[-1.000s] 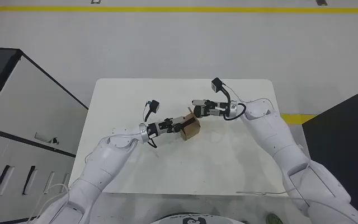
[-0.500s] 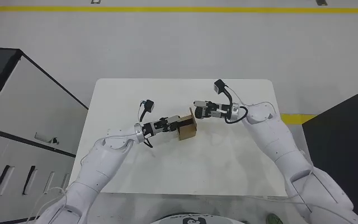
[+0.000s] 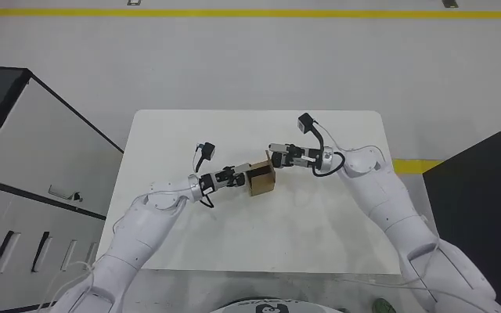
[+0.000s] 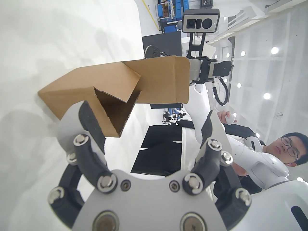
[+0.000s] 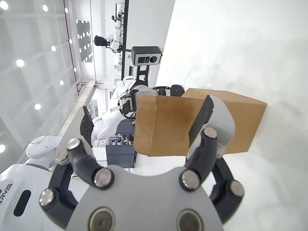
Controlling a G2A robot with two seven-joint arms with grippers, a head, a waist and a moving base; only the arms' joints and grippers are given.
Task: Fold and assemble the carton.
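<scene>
Although both pincers stand released with fingers spread, the left gripper [image 4: 149, 116] has 1 finger just beside the open end of the carton [image 4: 154, 80]. The right gripper [image 5: 146, 111] has 1 pad at the opposite face, and I cannot tell if it touches. Over the last second the 2 have turned the carton from a skewed lie to one squarer with the table [image 3: 329, 227] edges, near its middle. That suggests the walls are being squared up, with the end flaps still to fold. Count: 2 grippers, 1 carton, 1 table.
</scene>
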